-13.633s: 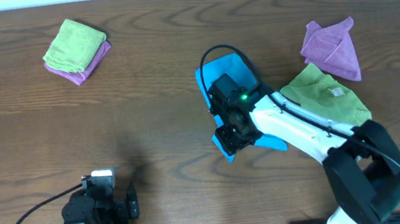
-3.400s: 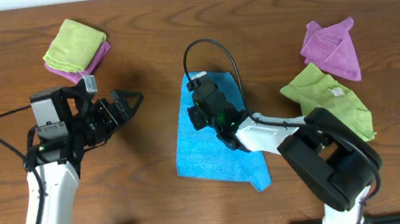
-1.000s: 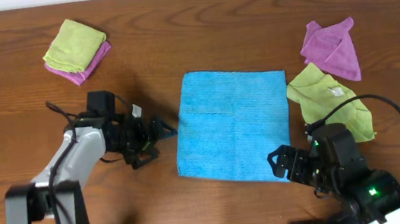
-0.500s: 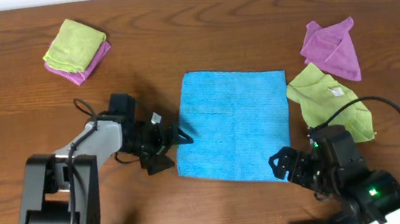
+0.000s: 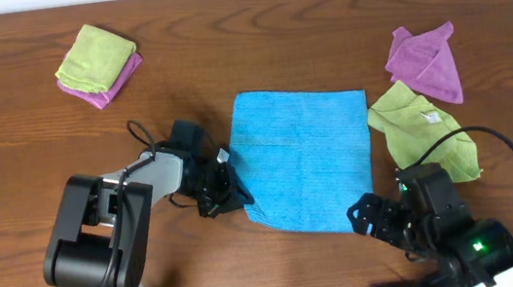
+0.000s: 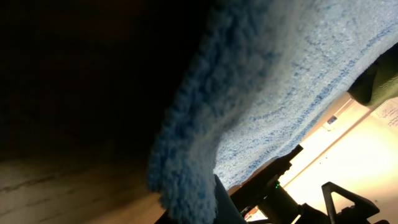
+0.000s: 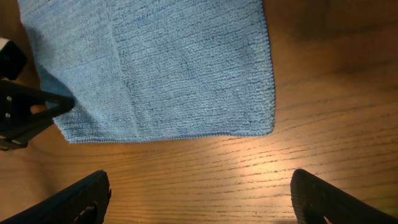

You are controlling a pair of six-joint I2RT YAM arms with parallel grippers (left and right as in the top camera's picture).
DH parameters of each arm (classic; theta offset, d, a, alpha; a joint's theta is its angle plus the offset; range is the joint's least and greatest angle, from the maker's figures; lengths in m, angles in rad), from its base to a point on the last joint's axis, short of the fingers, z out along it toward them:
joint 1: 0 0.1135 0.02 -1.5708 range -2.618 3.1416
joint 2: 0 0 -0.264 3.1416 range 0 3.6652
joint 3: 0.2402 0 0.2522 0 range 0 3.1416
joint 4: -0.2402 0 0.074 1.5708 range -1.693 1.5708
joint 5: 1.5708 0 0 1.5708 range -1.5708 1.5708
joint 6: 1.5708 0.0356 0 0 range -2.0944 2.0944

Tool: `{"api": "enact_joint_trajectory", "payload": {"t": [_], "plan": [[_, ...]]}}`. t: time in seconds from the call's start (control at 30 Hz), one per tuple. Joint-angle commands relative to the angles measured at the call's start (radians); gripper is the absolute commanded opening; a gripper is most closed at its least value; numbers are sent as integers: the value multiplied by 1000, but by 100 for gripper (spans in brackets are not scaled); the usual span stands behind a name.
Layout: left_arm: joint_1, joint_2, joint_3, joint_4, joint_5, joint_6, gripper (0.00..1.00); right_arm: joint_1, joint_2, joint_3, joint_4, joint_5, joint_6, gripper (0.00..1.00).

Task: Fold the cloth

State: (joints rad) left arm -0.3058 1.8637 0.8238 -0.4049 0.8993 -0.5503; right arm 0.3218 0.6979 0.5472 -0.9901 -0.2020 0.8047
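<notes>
The sky-blue cloth (image 5: 302,157) lies spread flat in the middle of the table. My left gripper (image 5: 233,190) is low at the cloth's near-left corner and is shut on it. In the left wrist view the fuzzy blue cloth (image 6: 280,81) crosses the middle and upper right of the frame, and its bunched corner sits in the gripper (image 6: 199,208). My right gripper (image 5: 369,218) stands open just in front of the near-right corner. In the right wrist view its fingers (image 7: 87,198) are spread wide over bare wood, with the cloth (image 7: 155,62) ahead and the left gripper (image 7: 31,115) at the left edge.
A folded lime-green cloth lies on a purple one (image 5: 97,65) at the back left. A crumpled purple cloth (image 5: 425,62) and a lime-green cloth (image 5: 426,128) lie just right of the blue cloth, close to my right arm.
My left gripper slid right to the cloth's near-left corner and shut on it, and that corner has shifted inward. The right arm has moved to the right and nearer to me.
</notes>
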Motion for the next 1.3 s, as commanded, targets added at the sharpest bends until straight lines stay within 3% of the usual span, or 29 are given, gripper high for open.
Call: {"api": "enact_joint_trajectory", "payload": {"t": [0.0, 0.43, 0.83, 0.9, 0.93, 0.97, 1.0, 1.03, 1.27], "plan": [[-1, 13, -4, 0, -24, 7, 6, -7, -6, -18, 6, 37, 10, 89], [-2, 12, -4, -93, 46, 119, 6, -7, 37, -267, 273, 27, 118, 81], [-2, 12, -4, -126, 71, 154, 6, -7, 258, -283, 480, 26, 130, 75], [-2, 12, -4, -136, 70, 163, 6, -7, 319, -283, 517, 26, 107, 66], [-2, 12, -4, -144, 70, 168, 6, -7, 339, -283, 530, 26, 94, 57], [-2, 12, -4, -153, 70, 175, 6, -7, 356, -283, 540, 26, 82, 35], [-2, 12, -4, -162, 70, 182, 6, -7, 360, -283, 554, 26, 56, 6], [-2, 12, -4, -169, 70, 190, 6, -7, 359, -281, 561, 26, 40, 1], [0, -43, -4, -272, 66, 294, 6, -7, 285, -225, 511, 9, -63, 1]]}}
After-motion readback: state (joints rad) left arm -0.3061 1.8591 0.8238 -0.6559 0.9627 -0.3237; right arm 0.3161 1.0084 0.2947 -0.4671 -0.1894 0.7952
